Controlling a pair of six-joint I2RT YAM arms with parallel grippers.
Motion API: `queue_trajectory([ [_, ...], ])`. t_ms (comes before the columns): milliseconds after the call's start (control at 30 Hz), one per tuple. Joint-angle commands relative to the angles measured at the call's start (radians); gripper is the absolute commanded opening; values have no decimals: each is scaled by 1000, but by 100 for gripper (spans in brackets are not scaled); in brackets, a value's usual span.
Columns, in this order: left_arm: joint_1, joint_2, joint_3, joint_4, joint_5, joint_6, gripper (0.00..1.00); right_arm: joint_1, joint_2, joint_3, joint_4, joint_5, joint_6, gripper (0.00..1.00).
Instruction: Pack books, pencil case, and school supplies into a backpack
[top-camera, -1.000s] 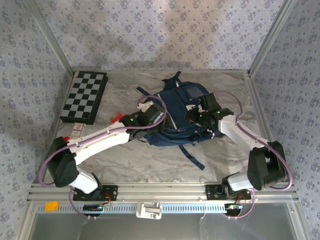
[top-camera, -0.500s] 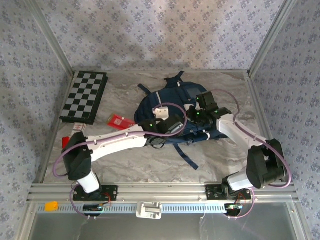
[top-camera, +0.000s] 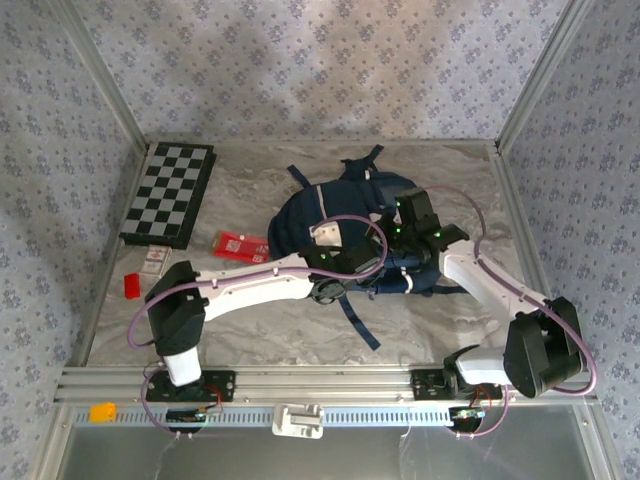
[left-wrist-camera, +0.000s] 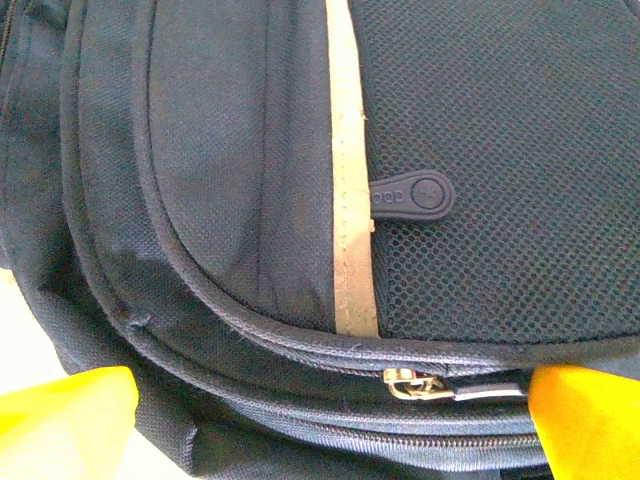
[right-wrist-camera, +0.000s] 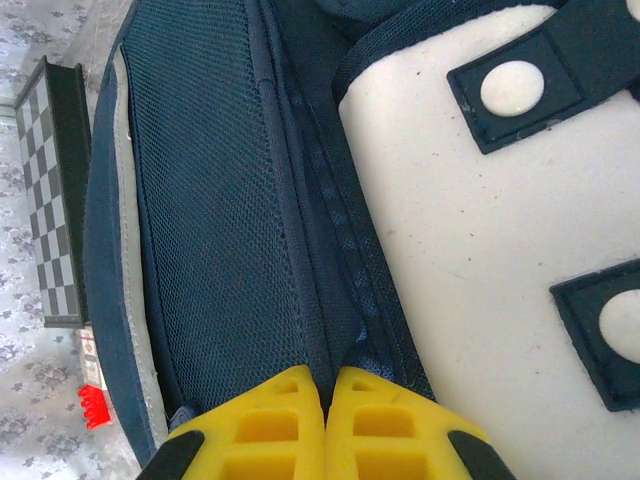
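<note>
The backpack lay in the middle of the counter, with the red pencil case just to its left. The right jaws were clenched on a fabric seam beside the mesh panel. The left jaws hung released, spread wide over the brass zipper pull. The sound move was to close squarely on that pull, then draw along the track with the right holding the fabric taut.

1. left arm: white links, black joints, lilac cable looping along it.
2. right arm: same white-and-black build, green lights near the wrist.
3. right gripper: bright yellow fingers with moulded square pockets.
</note>
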Motion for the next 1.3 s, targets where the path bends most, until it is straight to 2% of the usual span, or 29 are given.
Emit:
queue_trajectory([
  [0,9,31,51,6,-59,-61,100,7,-33,-4,124,-1,42,0],
  [167,8,71,63,113,-25,-18,100,11,-23,-8,131,11,43,0],
  [267,19,98,82,0,-45,-83,100,12,-24,-1,127,15,33,0],
  [367,31,60,17,-42,-48,-136,100,7,-20,9,112,20,25,0],
  [533,42,-78,-137,9,-60,-117,83,5,-17,23,104,28,16,0],
  [600,48,-120,-171,26,-56,-64,76,9,-6,32,102,23,11,0],
  [667,62,-152,-203,132,16,71,71,13,10,42,98,14,7,0],
  [733,68,-162,-196,150,47,142,65,25,16,46,99,19,1,0],
  [900,90,-156,-151,187,90,321,62,33,21,45,93,38,-2,0],
  [967,109,-141,-131,182,144,356,59,34,21,46,89,42,-2,0],
  [1067,123,-129,-116,166,181,330,57,35,24,45,88,48,-3,0],
  [1267,119,-105,-173,187,211,149,59,36,26,53,84,55,-2,0],
])
